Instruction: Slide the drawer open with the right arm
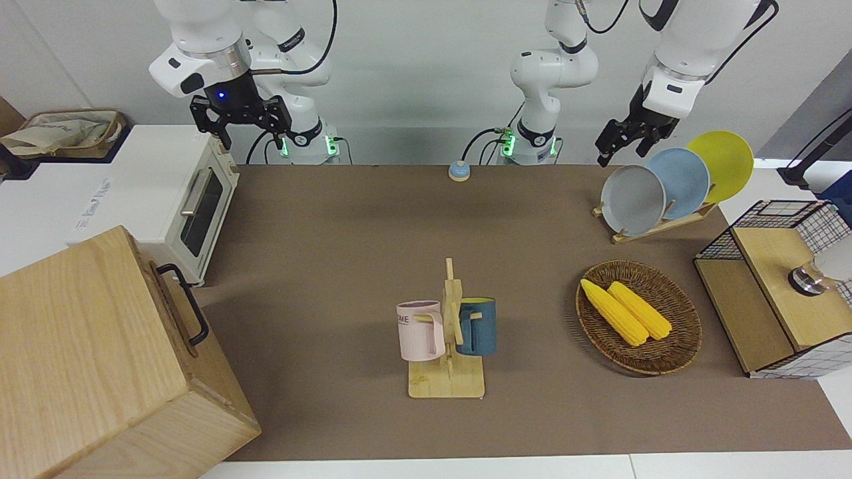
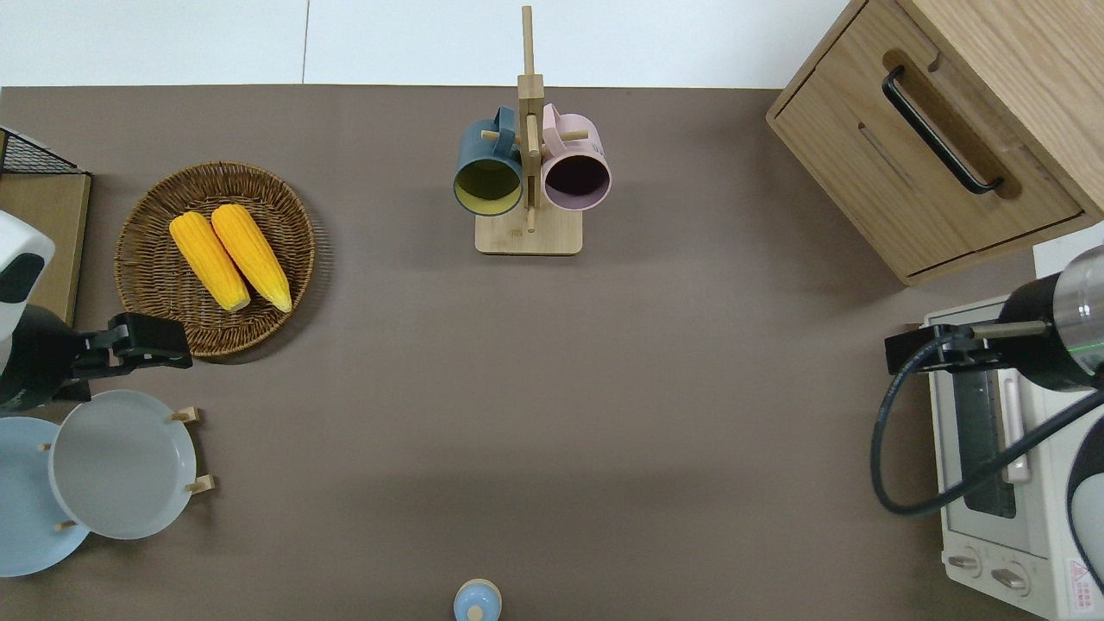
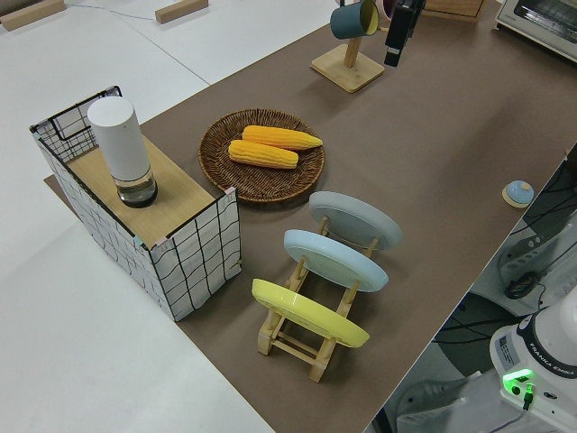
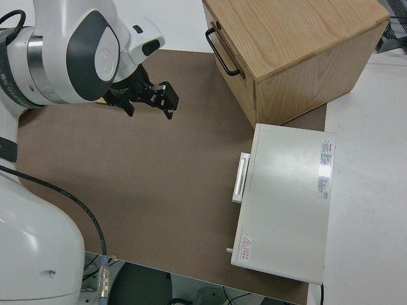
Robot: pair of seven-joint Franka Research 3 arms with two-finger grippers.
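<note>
The drawer (image 2: 927, 168) is the upper front of the pale wood cabinet (image 1: 80, 346) at the right arm's end of the table. It sits flush with the cabinet, and its black bar handle (image 2: 940, 129) is free. The handle (image 4: 219, 51) also shows in the right side view. My right gripper (image 1: 247, 133), with a blue light on its wrist, hangs open and holds nothing. In the overhead view it (image 2: 910, 354) is over the table edge of the white toaster oven (image 2: 1000, 466), well short of the handle. My left arm is parked, its gripper (image 1: 624, 152) open.
The toaster oven (image 1: 180, 199) stands beside the cabinet, nearer to the robots. A mug stand (image 1: 447, 332) with two mugs is mid-table. A wicker basket (image 1: 679, 346) of corn, a plate rack (image 1: 665, 223) and a wire crate (image 1: 772, 293) sit toward the left arm's end. A small blue bell (image 1: 459, 171) is near the robots.
</note>
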